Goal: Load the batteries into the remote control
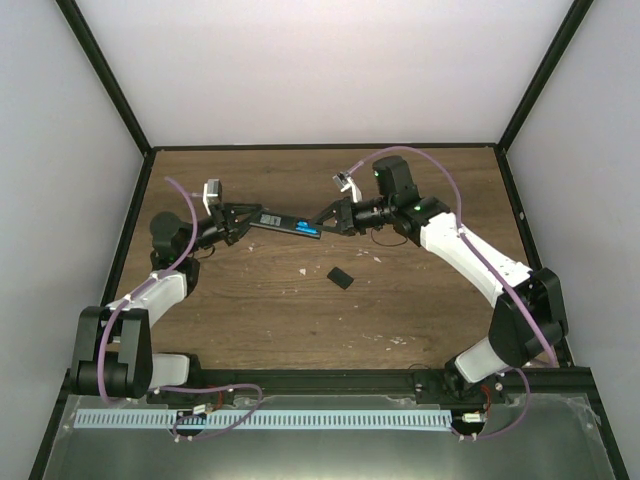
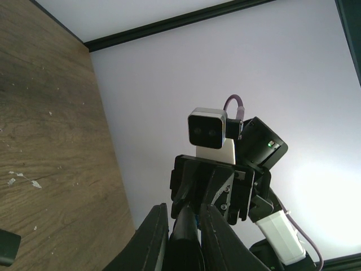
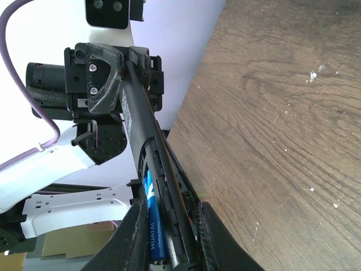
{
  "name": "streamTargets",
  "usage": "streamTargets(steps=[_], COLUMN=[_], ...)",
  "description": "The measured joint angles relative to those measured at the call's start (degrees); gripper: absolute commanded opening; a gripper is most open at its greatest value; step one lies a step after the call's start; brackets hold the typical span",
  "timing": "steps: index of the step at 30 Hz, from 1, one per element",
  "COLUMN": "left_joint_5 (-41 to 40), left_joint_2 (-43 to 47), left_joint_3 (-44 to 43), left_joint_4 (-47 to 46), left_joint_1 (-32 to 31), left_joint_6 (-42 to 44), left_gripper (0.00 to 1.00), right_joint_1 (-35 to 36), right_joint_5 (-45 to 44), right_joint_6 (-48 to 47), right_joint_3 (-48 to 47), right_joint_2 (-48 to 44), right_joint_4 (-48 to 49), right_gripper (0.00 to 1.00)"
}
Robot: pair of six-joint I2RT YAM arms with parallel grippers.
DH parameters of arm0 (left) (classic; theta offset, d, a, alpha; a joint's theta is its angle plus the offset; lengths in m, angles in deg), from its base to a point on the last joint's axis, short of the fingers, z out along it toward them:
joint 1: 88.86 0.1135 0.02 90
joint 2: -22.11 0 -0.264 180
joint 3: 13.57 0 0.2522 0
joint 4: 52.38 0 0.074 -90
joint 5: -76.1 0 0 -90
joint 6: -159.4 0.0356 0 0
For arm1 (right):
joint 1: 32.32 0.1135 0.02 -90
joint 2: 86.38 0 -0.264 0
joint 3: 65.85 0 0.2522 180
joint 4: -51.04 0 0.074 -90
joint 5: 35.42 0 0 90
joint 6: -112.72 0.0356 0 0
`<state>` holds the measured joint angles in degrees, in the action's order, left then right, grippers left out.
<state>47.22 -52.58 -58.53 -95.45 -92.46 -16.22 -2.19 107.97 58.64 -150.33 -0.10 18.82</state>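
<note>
L gripper [image 1: 248, 219] clamped tight on one end of remote control [image 1: 285, 223], R gripper [image 1: 324, 222] pinching other end, held btwn them. Blue batteries [image 3: 153, 220] seated in it.

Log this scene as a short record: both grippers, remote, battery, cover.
left gripper: jaws shut on one end of the remote control
right gripper: jaws shut on the remote's other end, at the bay
remote control: spans between the two grippers, over the table
battery: two blue cells visible in the open bay, at the right gripper's end
cover: short black piece lying on the table, apart from the remote
</note>
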Motion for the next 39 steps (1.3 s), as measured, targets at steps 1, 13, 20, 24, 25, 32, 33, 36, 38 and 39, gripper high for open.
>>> streamTargets(steps=[1, 13, 20, 24, 25, 32, 33, 36, 38, 39], left_joint_5=[0.0, 0.0, 0.0, 0.0, 0.0, 0.0, 0.0, 0.0, 0.0, 0.0], left_joint_2=[0.0, 0.0, 0.0, 0.0, 0.0, 0.0, 0.0, 0.0, 0.0, 0.0], left_joint_3=[0.0, -0.2, -0.2, -0.2, -0.2, -0.2, -0.2, -0.2, -0.2, -0.2], left_joint_4=[0.0, -0.1, -0.2, -0.3, -0.4, -0.5, -0.5, -0.5, -0.5, -0.5], left_joint_1=[0.0, 0.0, 0.0, 0.2, 0.3, 0.7, 0.7, 0.7, 0.7, 0.7], left_joint_6=[0.0, -0.1, 0.0, 0.0, 0.0, 0.0, 0.0, 0.0, 0.0, 0.0], left_gripper=[0.00, 0.00, 0.00, 0.00, 0.00, 0.00, 0.00, 0.00, 0.00, 0.00], right_joint_1=[0.0, -0.9, -1.6, -1.7, -1.7, -1.9, -1.9, -1.9, -1.9, -1.9], right_joint_5=[0.0, 0.3, 1.1, 1.6, 1.8, 2.4, 2.5, 2.7, 2.8, 2.8], right_joint_6=[-0.2, 0.0, 1.0, 1.2, 1.2, 1.4, 1.4, 1.7, 2.1, 2.3], right_joint_3=[0.0, 0.0, 0.7, 0.7, 0.8, 1.6, 1.6, 1.6, 1.6, 1.6], right_joint_2=[0.0, 0.0, 0.0, -0.1, -0.2, -0.8, -0.8, -0.8, -0.8, -0.8], right_joint_4=[0.0, -0.2, -0.4, -0.4, -0.4, -0.4, -0.4, -0.4, -0.3, -0.3], right_gripper=[0.09, 0.22, 0.24, 0.24, 0.23, 0.22, 0.22, 0.21, 0.20, 0.20])
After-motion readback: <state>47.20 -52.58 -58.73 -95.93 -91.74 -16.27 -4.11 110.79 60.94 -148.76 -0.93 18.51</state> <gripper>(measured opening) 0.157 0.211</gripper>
